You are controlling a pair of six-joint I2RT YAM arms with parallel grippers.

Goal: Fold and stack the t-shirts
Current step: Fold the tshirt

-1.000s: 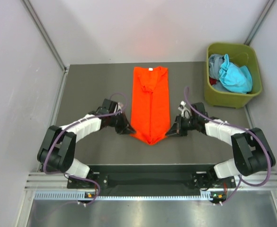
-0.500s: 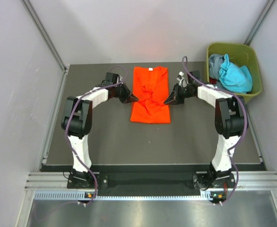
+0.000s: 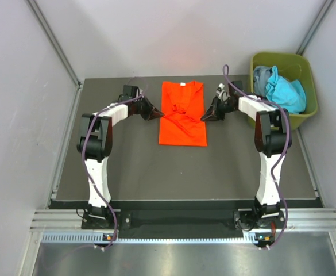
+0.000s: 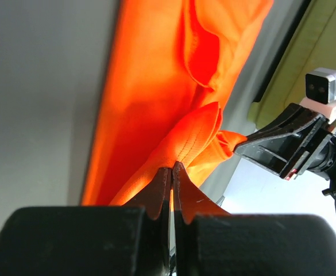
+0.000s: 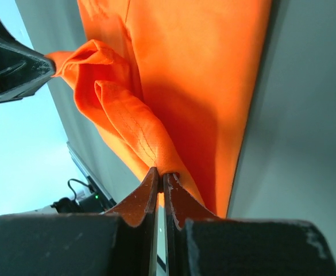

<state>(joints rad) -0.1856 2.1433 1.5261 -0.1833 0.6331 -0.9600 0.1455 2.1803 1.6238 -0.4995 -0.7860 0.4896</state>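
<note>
Orange cloth at the jaws: a bunched corner of the orange t-shirt (image 4: 150, 103) was pinched between the pressed-together tips of the left gripper (image 4: 172, 172). A like fold, with a stitched hem showing, was clamped in the right gripper (image 5: 159, 175).
Shirt's place: the shirt was laid lengthwise on the far middle of the table (image 3: 133, 167), with the neck label (image 3: 183, 84) toward the back wall. Its near part was doubled back over the body, and the raised corners were held one at each side, about halfway along.
Handling: the cloth was judged light and limp, apt to sag and wrinkle between the two holds. So thin a pinch was thought liable to slip.
Where to hold: the hemmed corners were judged the soundest grip, the stitching being thicker there.
Other shirts: a teal t-shirt (image 3: 282, 92) and a grey t-shirt (image 3: 261, 77) were heaped in the green bin (image 3: 271, 121) at the far right, well apart.
Hidden: the depth of cloth inside the jaws could not be made out. The sleeves and lower layers were covered by the fold. The heap in the bin was partly masked by its wall.
</note>
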